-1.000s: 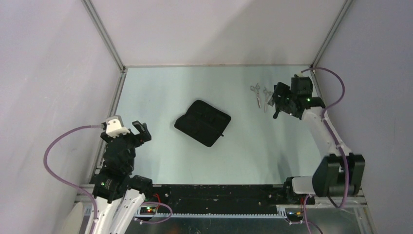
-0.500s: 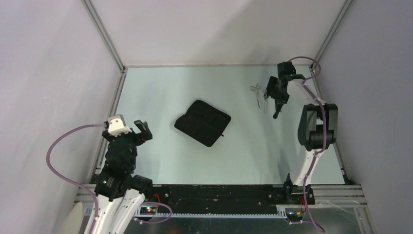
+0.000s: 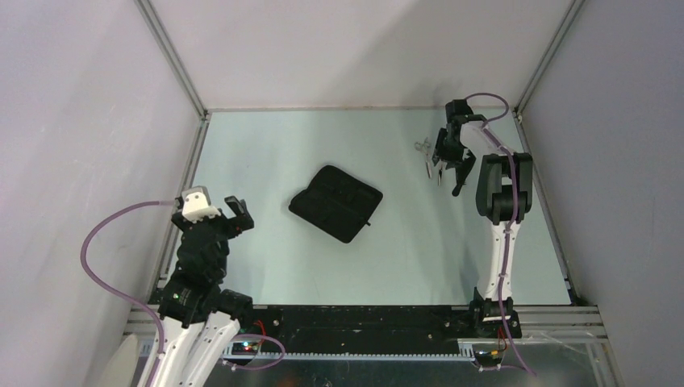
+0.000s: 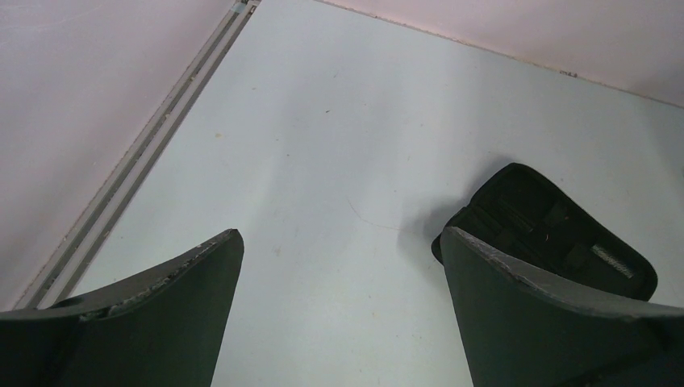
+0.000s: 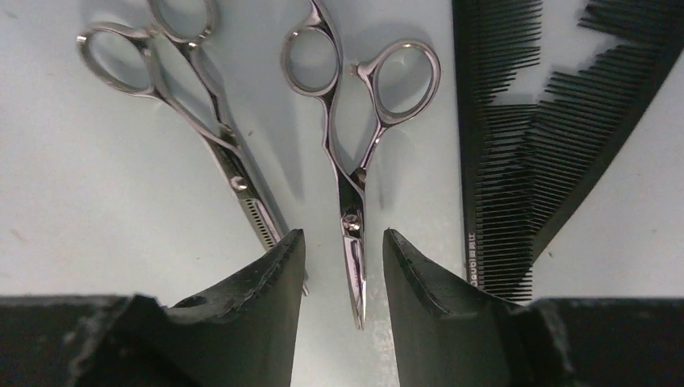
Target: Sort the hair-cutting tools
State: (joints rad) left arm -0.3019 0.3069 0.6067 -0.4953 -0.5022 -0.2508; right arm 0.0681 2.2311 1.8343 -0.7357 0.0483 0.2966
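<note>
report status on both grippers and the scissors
Left gripper open, idle, apart from the black case. Right gripper open, jaws straddling blades of the middle scissors, no grip yet. Second scissors and comb lie close on either side.

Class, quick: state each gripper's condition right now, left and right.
Left gripper: open, holding nothing.
Right gripper: partly open, straddling the blades of the middle scissors, not gripping.

We count two silver scissors: left scissors [image 5: 236, 184], middle scissors [image 5: 351, 201]. One black comb [image 5: 476, 121] for sure (a second toothed strip crosses it, same tool or another, we can't tell). One black zip case [image 3: 335, 202].
</note>
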